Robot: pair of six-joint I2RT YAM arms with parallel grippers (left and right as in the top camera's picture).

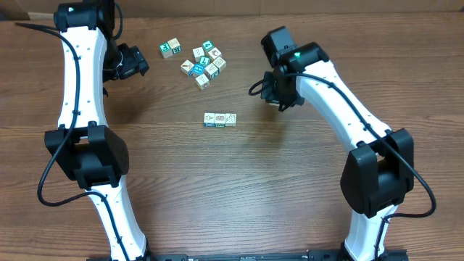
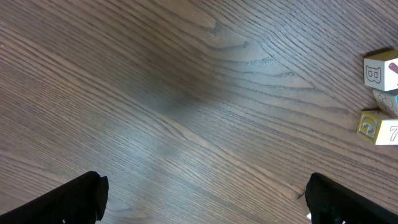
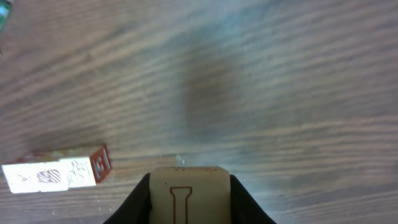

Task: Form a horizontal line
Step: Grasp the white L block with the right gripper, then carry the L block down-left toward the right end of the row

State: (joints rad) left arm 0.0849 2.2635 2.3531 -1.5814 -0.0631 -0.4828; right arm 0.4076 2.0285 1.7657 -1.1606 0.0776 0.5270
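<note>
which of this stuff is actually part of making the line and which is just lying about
In the job:
- row of three cubes
- held cube, gripped in the right pincer

Lying about for now:
- bunch of loose cubes
- pair of cubes left of the bunch
- left pincer, open and empty

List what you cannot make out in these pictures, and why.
Overhead: row pictures, too small.
Overhead: held cube, mostly hidden under right pincer.
Left wrist: loose cubes, cut by right edge.
Right wrist: row faces, blurred and glare-washed; held cube, cut by bottom edge.
</note>
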